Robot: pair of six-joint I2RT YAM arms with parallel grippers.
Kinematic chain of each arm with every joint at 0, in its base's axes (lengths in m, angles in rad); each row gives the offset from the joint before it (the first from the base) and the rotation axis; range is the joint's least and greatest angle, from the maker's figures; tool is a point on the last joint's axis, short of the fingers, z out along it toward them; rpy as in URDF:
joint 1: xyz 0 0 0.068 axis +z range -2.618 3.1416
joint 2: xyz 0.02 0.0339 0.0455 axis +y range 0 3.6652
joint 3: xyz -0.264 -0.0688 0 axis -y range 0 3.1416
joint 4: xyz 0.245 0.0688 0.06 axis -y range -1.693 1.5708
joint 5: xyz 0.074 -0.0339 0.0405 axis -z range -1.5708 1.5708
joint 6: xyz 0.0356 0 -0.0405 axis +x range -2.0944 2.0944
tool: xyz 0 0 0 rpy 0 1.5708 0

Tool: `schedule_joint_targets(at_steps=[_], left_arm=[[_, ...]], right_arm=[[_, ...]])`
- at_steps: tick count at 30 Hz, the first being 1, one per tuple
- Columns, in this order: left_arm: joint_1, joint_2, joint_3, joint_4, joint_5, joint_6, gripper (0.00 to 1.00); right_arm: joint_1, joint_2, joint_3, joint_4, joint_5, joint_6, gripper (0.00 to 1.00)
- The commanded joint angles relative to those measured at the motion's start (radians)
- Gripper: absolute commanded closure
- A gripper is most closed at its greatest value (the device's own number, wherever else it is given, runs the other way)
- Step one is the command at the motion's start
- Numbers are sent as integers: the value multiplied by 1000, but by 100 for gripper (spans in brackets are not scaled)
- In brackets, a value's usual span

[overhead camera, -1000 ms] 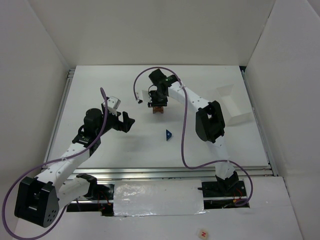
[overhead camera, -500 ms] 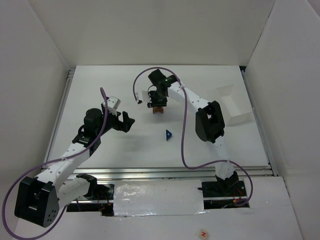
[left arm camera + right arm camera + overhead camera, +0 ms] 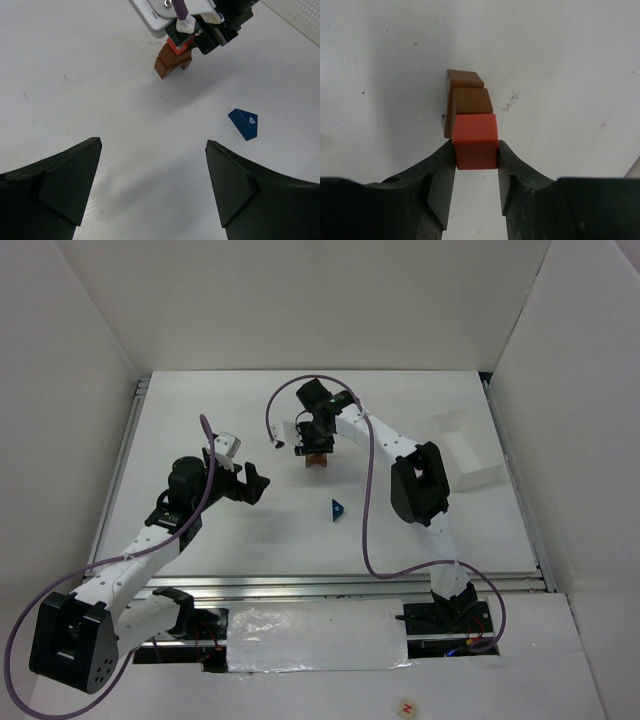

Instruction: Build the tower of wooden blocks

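tabletop (image 3: 200,410) white and scuffed between pale walls (image 3: 300,300), right tool (image 3: 476,150) tight around red cube (image 3: 475,141), left tool (image 3: 152,147) agape

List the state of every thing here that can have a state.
right gripper: shut on red cube.
left gripper: open, empty.
red cube: held directly above brown blocks.
brown blocks: stacked on table, not gripped.
blue wedge: lying alone on table, untouched.
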Motion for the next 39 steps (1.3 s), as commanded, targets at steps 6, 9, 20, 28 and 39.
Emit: schedule_joint_targets(at_steps=[6,9,20,28,39], left_arm=[[-3,4,9,43,10,-7,1],[-2,6,7,44,15,-7,1],[-5,-2,7,44,16,-5,1],[-6,-1,9,43,19,-5,1],[-9,7,9,40,28,0,1]], right_arm=[[7,-17,-14,-1,16,-18,69],[6,-19,-14,-1,18,-18,68],[7,-19,-18,2,16,-18,63],[10,-22,-21,1,19,-15,59],[10,-27,-28,-2,24,-12,55]])
